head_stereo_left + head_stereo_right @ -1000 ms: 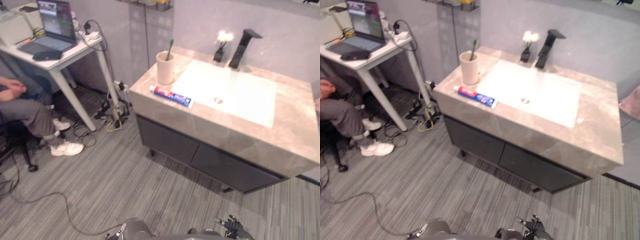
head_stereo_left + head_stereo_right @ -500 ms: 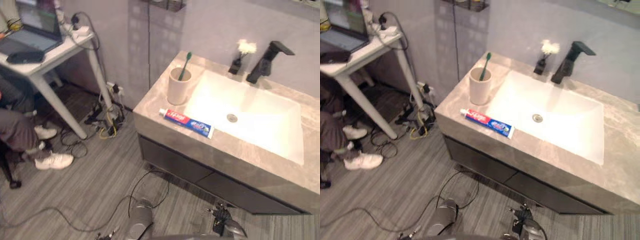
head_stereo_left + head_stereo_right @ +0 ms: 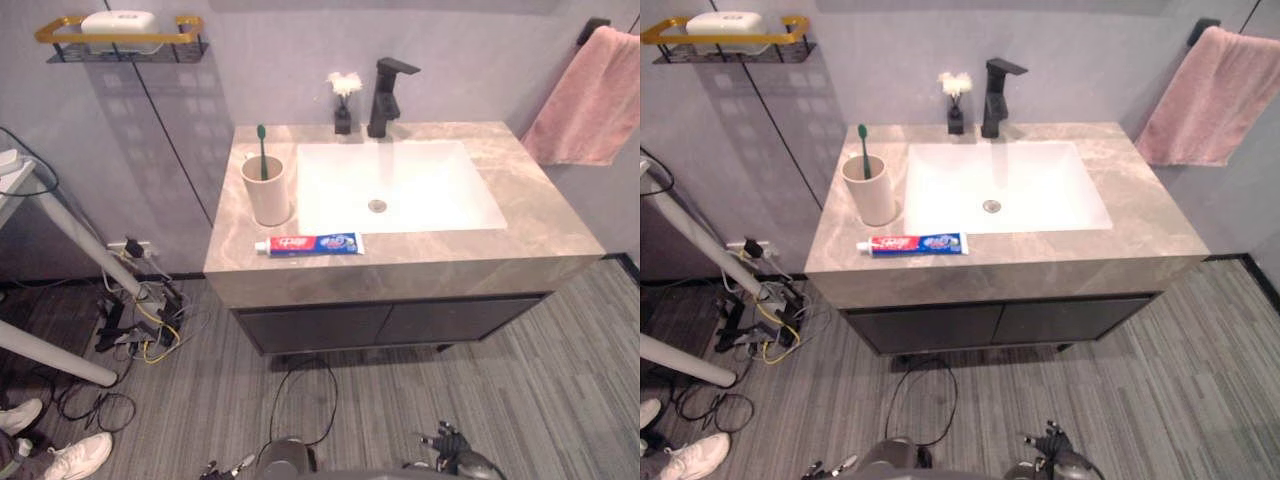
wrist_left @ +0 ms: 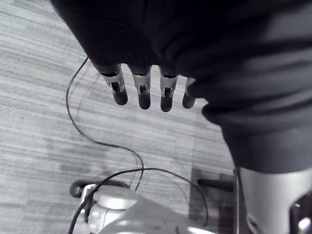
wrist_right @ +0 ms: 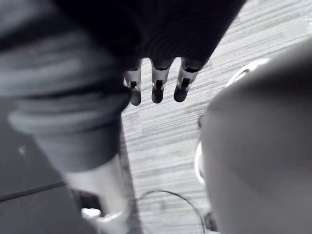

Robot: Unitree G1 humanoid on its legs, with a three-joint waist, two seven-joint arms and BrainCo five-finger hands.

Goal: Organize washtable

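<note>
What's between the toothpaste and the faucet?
The white basin lies between the toothpaste and the faucet, as the left eye view shows.

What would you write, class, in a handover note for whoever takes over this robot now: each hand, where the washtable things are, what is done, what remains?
Left hand: open, empty, hanging over the floor. Right hand: the same.
The toothbrush stands in the cup on the counter, left of the sink. The toothpaste lies flat near the counter's front edge, apart from the cup.
Done: toothbrush is in the cup; both hands are well short of the counter.
Left: probably put the toothpaste in the cup.
</note>
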